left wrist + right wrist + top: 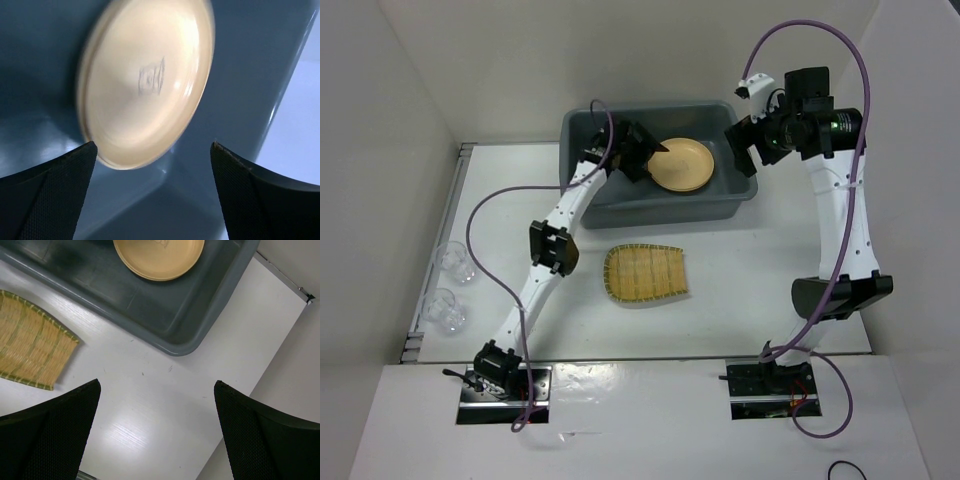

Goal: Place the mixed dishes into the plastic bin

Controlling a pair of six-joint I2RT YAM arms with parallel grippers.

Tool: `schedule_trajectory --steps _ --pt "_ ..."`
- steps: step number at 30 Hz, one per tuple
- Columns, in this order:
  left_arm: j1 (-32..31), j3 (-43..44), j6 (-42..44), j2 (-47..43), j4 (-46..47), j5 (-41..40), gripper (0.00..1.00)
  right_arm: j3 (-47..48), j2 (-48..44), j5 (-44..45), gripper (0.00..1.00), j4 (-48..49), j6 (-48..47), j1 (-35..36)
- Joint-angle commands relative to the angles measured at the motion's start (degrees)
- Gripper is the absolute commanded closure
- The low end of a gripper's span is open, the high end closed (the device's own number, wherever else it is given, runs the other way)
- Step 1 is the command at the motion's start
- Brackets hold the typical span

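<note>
Tan plate (pixel 680 165) lying flat inside grey bin (pixel 670 212), so I'm counting one done; second plate not showing. Left jaws hanging wide open, empty, above it. Right jaws gaping empty by bin's right edge. Bamboo tray (pixel 645 272), two glass cups (pixel 455 262) waiting on table (pixel 760 260). I'm judging most remaining.

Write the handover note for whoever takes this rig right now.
Left gripper: open, empty, over the plastic bin.
Right gripper: open, empty, by the bin's right end.
Done: one plate lies in the bin; no second plate shows.
Left: bamboo tray on the table in front of the bin; two glass cups at the table's left edge.
</note>
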Motion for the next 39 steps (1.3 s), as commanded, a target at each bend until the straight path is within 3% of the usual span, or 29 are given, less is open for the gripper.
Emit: schedule_trajectory --steps 1,5,10,13,16,17,20,23,25,26,27,30,39 --pt "1.78 2.23 11.45 -12.19 -6.03 -12.19 0.00 0.85 0.02 -1.91 0.02 1.84 0.46 -0.37" --pt "1.78 1.61 24.12 -22.72 -13.15 -28.81 0.00 -4.24 -2.00 -2.53 0.02 2.45 1.60 -0.37" --pt "4.50 1.87 28.96 -28.18 -23.09 -31.30 0.00 -10.14 -6.30 -5.07 0.02 3.77 2.13 -0.37" --pt "2.58 1.87 33.79 -32.92 -27.22 -35.76 0.00 -14.95 -9.46 -9.20 0.02 3.77 -0.68 -0.37" --pt "1.78 1.87 34.00 -36.71 -37.91 -43.77 0.00 -21.80 -11.23 -9.21 0.07 5.27 -2.44 7.16" --pt "2.65 1.35 36.16 -38.12 -37.95 -39.61 0.00 -23.23 -12.01 -11.21 0.08 5.96 -2.45 9.36" --pt "3.19 -20.30 32.96 -49.35 -37.95 -37.97 0.00 -31.57 -14.92 -17.28 0.08 7.72 -3.14 15.87" --pt "3.19 -44.38 30.21 -63.14 -33.67 -41.57 0.00 -38.78 -14.92 -15.46 0.08 8.86 -4.81 19.74" --pt "3.19 -59.57 30.20 -77.72 -23.96 -41.33 0.00 -46.83 -16.76 -10.19 0.08 12.89 -5.87 26.99" --pt "4.41 -74.70 30.20 -83.08 -20.93 -39.75 0.00 -49.58 -19.03 -8.09 0.07 15.17 -5.35 30.18" --pt "5.55 -81.29 30.20 -93.92 -18.29 -36.17 0.00 -51.87 -19.66 -6.32 0.07 19.72 -4.30 32.56" --pt "8.11 -98.34 26.44 -111.10 -15.79 -33.68 0.00 -52.61 -16.34 -6.31 0.06 21.44 -2.27 33.55" --pt "9.25 -113.88 20.80 -135.83 -26.26 -26.29 0.00 -58.22 -11.50 3.09 0.05 32.85 -3.41 52.52"
